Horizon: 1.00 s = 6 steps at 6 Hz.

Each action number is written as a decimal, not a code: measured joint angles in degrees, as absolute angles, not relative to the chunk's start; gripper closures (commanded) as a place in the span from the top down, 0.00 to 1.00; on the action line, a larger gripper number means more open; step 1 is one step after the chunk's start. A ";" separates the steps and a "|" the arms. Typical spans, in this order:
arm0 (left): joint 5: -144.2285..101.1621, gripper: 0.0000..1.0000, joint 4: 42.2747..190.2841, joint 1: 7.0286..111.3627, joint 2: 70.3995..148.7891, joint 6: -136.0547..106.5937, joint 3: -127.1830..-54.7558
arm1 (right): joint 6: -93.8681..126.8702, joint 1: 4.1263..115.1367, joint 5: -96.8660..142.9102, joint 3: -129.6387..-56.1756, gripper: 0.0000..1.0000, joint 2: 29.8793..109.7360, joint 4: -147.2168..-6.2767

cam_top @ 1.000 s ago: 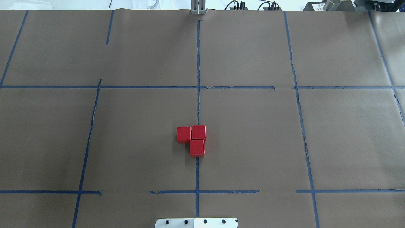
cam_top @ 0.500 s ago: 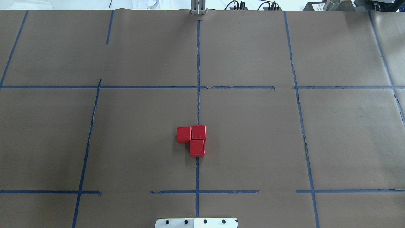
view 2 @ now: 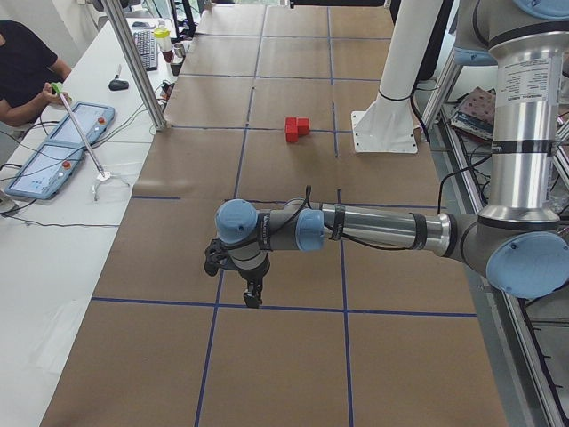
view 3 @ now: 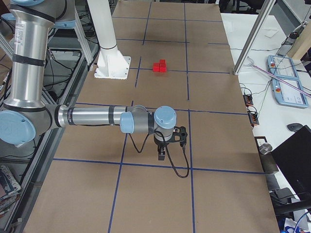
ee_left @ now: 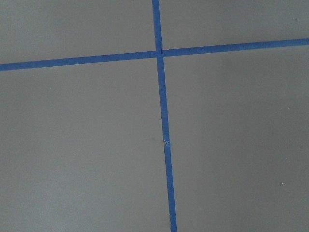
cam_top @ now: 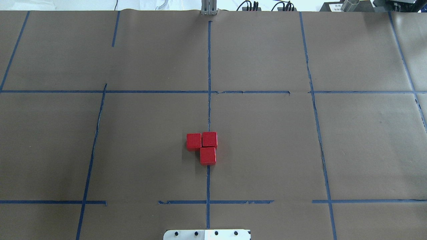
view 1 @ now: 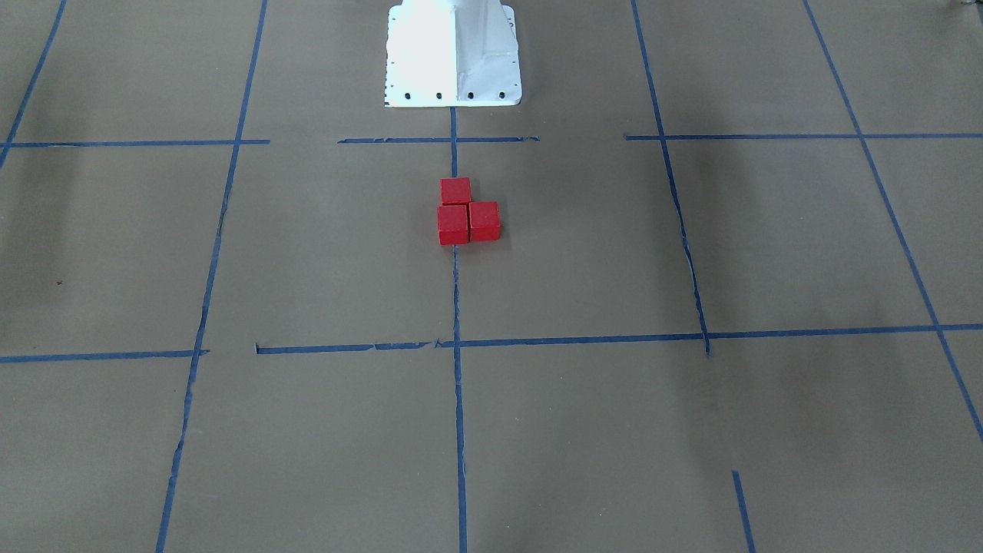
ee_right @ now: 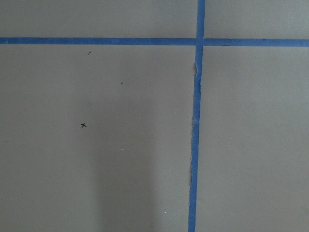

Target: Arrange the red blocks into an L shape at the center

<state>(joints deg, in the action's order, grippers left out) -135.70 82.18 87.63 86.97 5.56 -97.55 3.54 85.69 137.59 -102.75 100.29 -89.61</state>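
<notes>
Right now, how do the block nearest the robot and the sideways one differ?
The near block sits on the centre tape line; the side block lies off it, toward the robot's left. The near block touches the corner block's robot-facing face, the side block its left face. Both are same-size red cubes.

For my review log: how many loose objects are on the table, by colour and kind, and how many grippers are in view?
Red blocks: 3, set together in an L
Grippers: 2, the left gripper and the right gripper, both far from the blocks
Total: 5
</notes>
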 measured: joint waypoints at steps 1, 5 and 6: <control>-135.70 1.00 82.18 87.63 86.94 5.54 -97.46 | 3.50 85.70 137.62 -102.79 1.00 100.30 -89.58; -135.70 1.00 82.20 87.63 86.76 5.54 -97.13 | 2.93 85.75 136.42 -103.29 1.00 100.36 -89.42; -135.70 1.00 82.25 87.63 86.75 5.54 -97.12 | 2.70 85.77 135.11 -103.30 1.00 100.40 -89.56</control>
<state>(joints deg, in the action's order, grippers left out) -135.70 82.25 87.63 86.75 5.54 -97.12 2.70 85.77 135.11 -103.30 100.40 -89.56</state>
